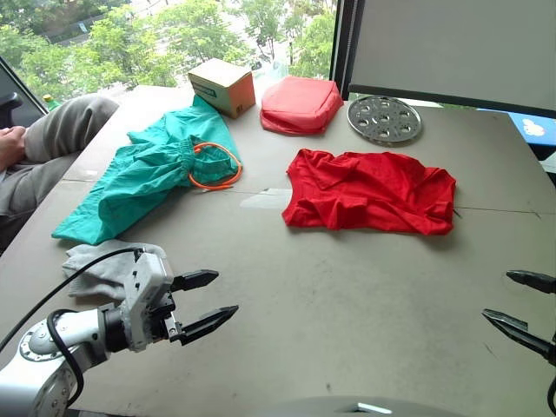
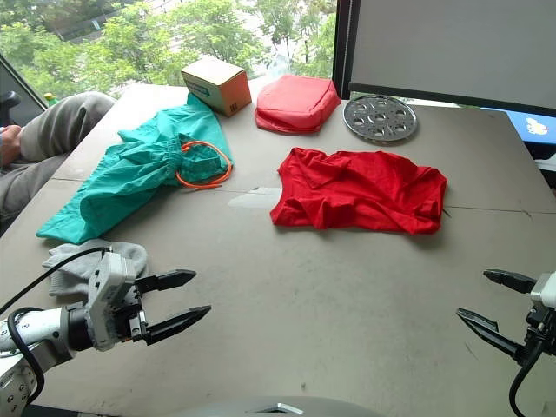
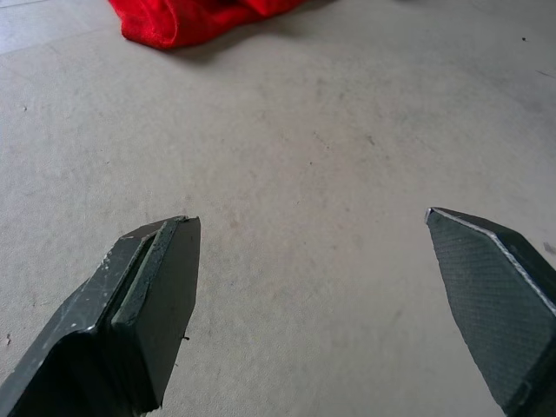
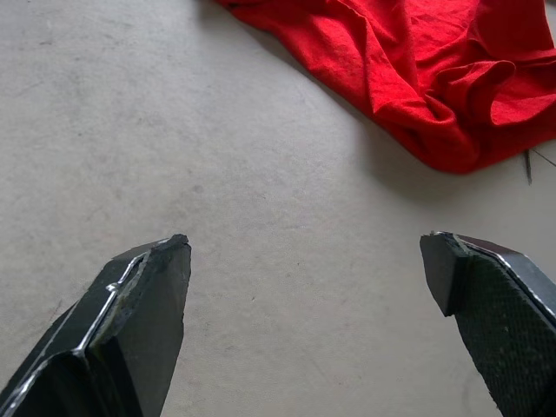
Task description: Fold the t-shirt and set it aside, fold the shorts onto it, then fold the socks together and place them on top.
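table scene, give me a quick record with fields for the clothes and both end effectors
t-shirt: wrinkled, unfolded, mid-table
shorts: spread out left of the t-shirt, orange drawstring on top
socks: bunched near the left arm
left end effector: open, above bare table, holding nothing
right end effector: open, holding nothing
task progress: nothing folded yet
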Tool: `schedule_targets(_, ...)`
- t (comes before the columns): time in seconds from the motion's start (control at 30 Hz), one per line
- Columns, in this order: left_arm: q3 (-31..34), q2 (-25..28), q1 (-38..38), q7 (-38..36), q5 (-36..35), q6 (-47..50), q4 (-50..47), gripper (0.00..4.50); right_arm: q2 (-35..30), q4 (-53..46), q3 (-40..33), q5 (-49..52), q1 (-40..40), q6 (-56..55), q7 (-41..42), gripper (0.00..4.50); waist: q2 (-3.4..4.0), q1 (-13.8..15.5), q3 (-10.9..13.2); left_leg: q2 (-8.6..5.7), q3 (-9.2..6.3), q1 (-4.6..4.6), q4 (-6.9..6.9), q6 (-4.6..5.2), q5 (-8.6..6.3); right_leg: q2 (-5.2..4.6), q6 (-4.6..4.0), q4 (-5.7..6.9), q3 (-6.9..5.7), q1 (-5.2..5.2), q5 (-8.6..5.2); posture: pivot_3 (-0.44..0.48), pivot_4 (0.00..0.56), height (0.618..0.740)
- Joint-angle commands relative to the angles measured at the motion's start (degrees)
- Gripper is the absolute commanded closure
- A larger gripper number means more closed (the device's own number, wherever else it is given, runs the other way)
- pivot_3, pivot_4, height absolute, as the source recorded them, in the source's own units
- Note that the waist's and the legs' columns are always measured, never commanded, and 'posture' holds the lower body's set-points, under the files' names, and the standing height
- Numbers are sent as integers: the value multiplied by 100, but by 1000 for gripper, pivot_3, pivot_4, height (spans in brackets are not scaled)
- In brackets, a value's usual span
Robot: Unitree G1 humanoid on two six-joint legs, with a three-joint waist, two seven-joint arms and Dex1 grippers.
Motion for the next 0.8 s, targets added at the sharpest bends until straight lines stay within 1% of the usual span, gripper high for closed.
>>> schedule_targets(0.03,-165,43,-389,22,-67,-9,37,71,-121,108,-212,-23,-65,-148,19,0,-1,0,0,0,0,0,0,0,0,0,0,0,0,0,0,0,150,739)
schedule_targets(0.13,-630,-42,-1059,366,130,37,53,71,-175,142,-140,67,-307,-118,-70,0,7,30,3,-1,3,-2,8,0,0,14,0,1,-2,3,0,0,150,739)
schedule_targets(0.2,-1013,-193,-1618,765,325,111,58,71,-100,-60,32,218,-530,-13,-239,0,4,24,-1,1,17,0,11,0,1,17,0,1,0,5,0,0,150,739)
schedule_targets(0.27,-1448,-352,-2199,1208,665,179,99,71,-41,-340,193,456,-696,160,-375,0,-18,24,-11,0,18,4,11,2,2,21,0,2,2,8,1,0,150,739)
schedule_targets(0.3,-1728,-425,-2530,1294,790,238,135,71,-7,-513,300,583,-807,252,-484,0,-26,19,-14,-1,13,4,12,3,2,28,1,3,1,10,2,0,150,739)
schedule_targets(0.4,-2647,-596,-3508,1416,1616,-69,596,71,20,-959,696,674,-1114,468,-840,0,-26,14,-18,-6,9,8,13,28,17,38,6,12,3,18,9,0,150,739)
schedule_targets(0.43,-2921,-675,-3799,1451,1930,-283,851,71,45,-1041,827,655,-1199,517,-961,0,-23,15,-20,-7,12,9,12,28,17,42,7,13,2,18,12,0,150,739)
schedule_targets(0.53,-3651,-757,-4543,1347,2930,-1323,1816,71,96,-1319,1106,604,-1296,627,-1227,0,-28,19,-22,-12,17,6,11,28,17,47,-2,11,-8,22,16,0,150,739)
schedule_targets(0.67,-4146,-828,-5290,1223,3786,-2706,3231,71,141,-1587,1265,557,-1254,673,-1469,0,-28,22,-20,-14,18,1,10,28,17,45,-12,6,-9,23,22,0,150,739)
schedule_targets(0.8,-4434,-1118,-5964,1237,4320,-3882,4536,71,224,-1696,1334,487,-1187,592,-1617,0,-30,31,-20,-16,14,2,14,29,17,39,-3,6,-10,25,18,0,150,739)
